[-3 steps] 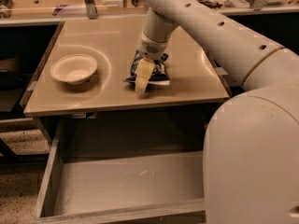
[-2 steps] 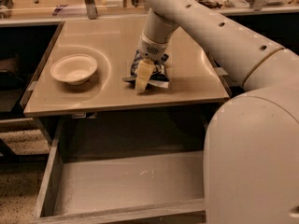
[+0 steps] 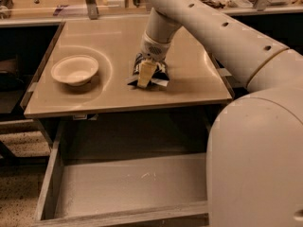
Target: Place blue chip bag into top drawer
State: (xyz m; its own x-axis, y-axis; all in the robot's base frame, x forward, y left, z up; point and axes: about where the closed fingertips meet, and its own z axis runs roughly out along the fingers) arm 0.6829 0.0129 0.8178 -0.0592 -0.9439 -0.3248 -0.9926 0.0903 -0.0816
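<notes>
**Gripper closing on the bag**

The gripper (image 3: 146,74) is pressing down onto the blue chip bag (image 3: 161,71) near the middle of the table (image 3: 189,86), exactly where it was sitting a second ago. Whether it is actually clasping the bag or only touching it cannot be told. The bag is lying crumpled on the tabletop, its edges drawn in since the earlier frames. The white bowl (image 3: 75,70) is standing well apart on the far side of the table, unmoved. Below the table's front edge, the top drawer (image 3: 128,183) is standing pulled out, as before.
</notes>
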